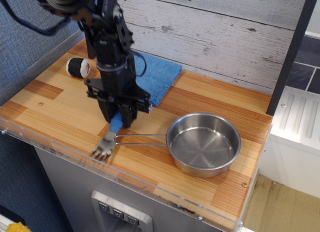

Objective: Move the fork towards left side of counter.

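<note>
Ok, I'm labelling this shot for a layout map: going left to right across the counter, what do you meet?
Black-and-white ball → fork, its blue handle in the hand → steel pan. The blue towel lies behind, overlapping the arm, so I leave it out of the order.

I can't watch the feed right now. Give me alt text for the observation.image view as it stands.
The black gripper has its jaws shut on the blue handle of the fork, tines pointing at the front edge of the wood counter. A steel pan sits to the right, its wire handle reaching the fork; a blue towel and a small ball lie behind.
</note>
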### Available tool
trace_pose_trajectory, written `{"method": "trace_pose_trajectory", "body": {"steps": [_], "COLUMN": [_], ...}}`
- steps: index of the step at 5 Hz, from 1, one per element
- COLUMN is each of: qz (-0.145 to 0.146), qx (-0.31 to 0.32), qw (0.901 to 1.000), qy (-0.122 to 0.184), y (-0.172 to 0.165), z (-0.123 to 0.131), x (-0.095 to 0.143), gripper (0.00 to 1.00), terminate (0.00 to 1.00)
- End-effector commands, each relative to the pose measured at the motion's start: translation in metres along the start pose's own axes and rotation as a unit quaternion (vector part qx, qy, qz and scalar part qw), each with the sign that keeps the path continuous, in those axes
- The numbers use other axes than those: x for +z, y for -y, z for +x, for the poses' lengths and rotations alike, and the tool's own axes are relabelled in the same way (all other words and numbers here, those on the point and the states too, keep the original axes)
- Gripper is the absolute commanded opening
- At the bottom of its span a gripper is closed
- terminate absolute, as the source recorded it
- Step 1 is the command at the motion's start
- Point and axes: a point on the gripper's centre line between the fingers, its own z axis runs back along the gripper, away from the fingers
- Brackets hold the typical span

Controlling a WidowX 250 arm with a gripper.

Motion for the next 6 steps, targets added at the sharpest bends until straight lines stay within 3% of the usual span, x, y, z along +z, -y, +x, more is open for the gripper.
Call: {"method": "trace_pose_trajectory", "body": {"steps": [1,3,6], "qz": [0.001,0.018,0.037], "qx": [0.01,0.008,-0.012], "qw": [0.9984,0.9981,0.9988], "qy": [0.056,0.059,0.03], "y": [-0.015,-0.049,-0.089], "z": [0.006,0.004,0.008], "x": [0.047,0.067,0.044], "gripper": [0.0,0.0,0.0], "terminate": [0.0,0.0,0.0]}}
